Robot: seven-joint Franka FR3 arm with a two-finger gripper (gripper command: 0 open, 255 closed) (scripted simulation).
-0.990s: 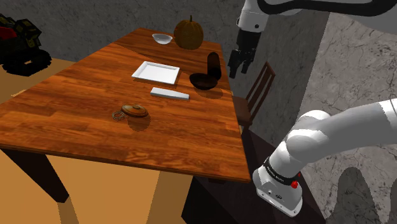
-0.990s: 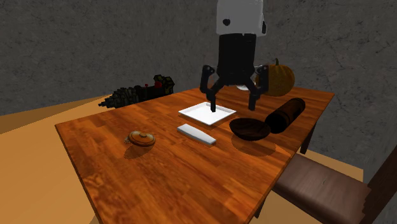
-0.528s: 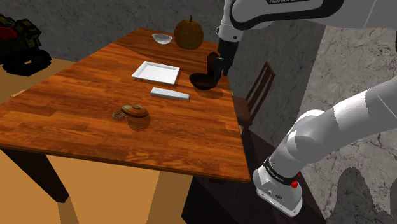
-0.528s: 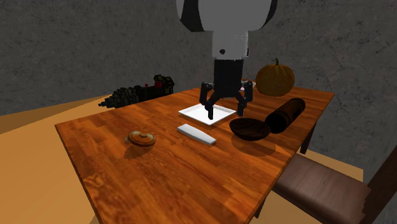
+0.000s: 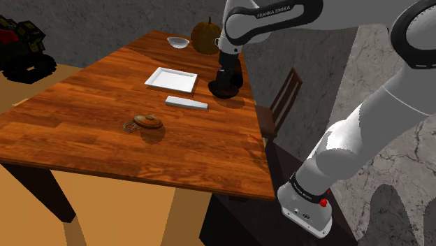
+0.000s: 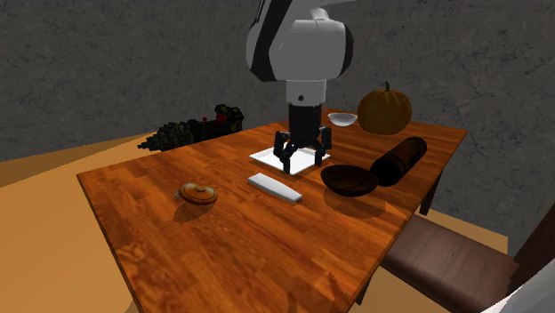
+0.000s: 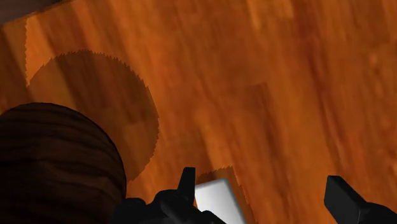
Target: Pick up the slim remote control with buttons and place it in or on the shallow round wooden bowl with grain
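Observation:
The slim white remote (image 5: 186,102) (image 6: 274,188) lies flat on the wooden table (image 5: 91,105), between a white square plate (image 5: 171,79) and the table's near part. The dark round wooden bowl (image 5: 225,89) (image 6: 349,180) stands just beside it, toward the shoulder view's right. My black gripper (image 6: 302,157) hangs open, pointing down, above the strip of table between plate, remote and bowl. In the wrist view the gripper (image 7: 264,197) has one end of the remote (image 7: 219,200) just inside one finger (image 7: 186,184), and the grained bowl (image 7: 57,159) lies off to that side.
A dark cylinder (image 6: 398,158) lies behind the bowl. A pumpkin (image 6: 384,108) and a small white bowl (image 6: 341,118) stand at the far end. A round brown object (image 5: 148,122) sits mid-table. A chair (image 5: 283,98) stands at the table's edge, a toy truck (image 5: 24,45) beyond.
The gripper has dropped lower, now hanging over the table near the remote's end. Its fingers stayed open. Nothing on the table moved.

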